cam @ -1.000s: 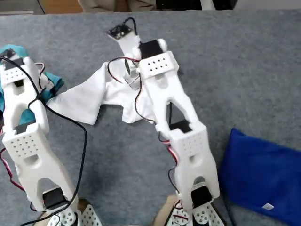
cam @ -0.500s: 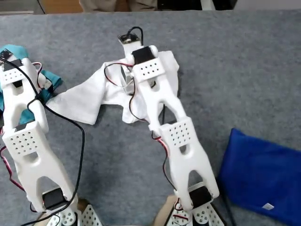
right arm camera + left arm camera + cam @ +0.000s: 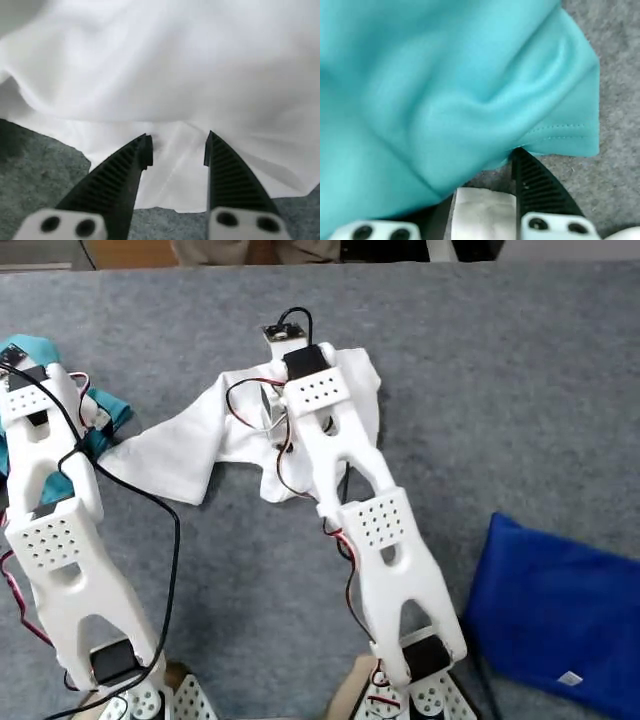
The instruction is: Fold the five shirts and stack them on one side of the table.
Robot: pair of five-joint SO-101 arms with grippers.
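White shirt (image 3: 165,75) under my R gripper (image 3: 175,150), fingers (image 3: 120,170) apart; L gripper (image 3: 495,175) at teal shirt (image 3: 445,75), can't tell if clamped; blue shirt (image 3: 560,610) well apart.

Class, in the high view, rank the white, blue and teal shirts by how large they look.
1. white shirt and blue shirt: about alike, both only partly seen.
2. teal shirt, mostly behind the left arm.

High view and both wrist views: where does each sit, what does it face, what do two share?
High view: above the table, looking down on both arms.
Left wrist view: on left arm, facing teal shirt; left hand shows.
Right wrist view: on right arm, facing white shirt; open right hand shows.
Shared: white shirt, high and right wrist.
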